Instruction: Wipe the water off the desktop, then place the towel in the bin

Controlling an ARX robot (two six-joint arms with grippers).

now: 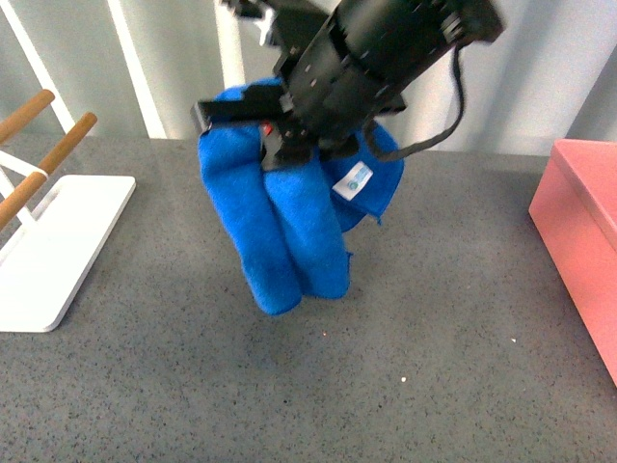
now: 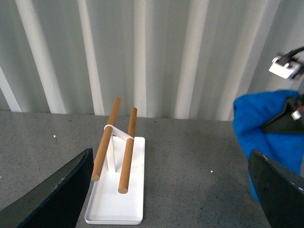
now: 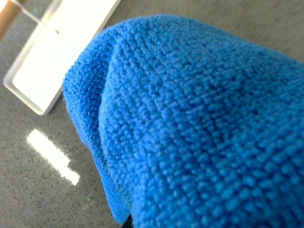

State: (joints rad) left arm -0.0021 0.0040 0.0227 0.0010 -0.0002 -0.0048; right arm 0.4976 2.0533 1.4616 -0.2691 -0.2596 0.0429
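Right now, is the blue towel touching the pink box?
Apart. The front view shows the towel hanging from the right end effector, with a stretch of desktop plainly between it and the bin.

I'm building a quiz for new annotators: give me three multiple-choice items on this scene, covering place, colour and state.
1. In the front view, the bin stands where from the towel? A) left B) beneath C) right
2. The towel's colour? A) blue B) white C) green
3. The towel is: A) spread flat B) hanging from the right tool C) inside the bin
Key: 1 C, the bin is at the right edge; 2 A, its pile is bright blue; 3 B, the tool pinches its top and it hangs over the desktop.
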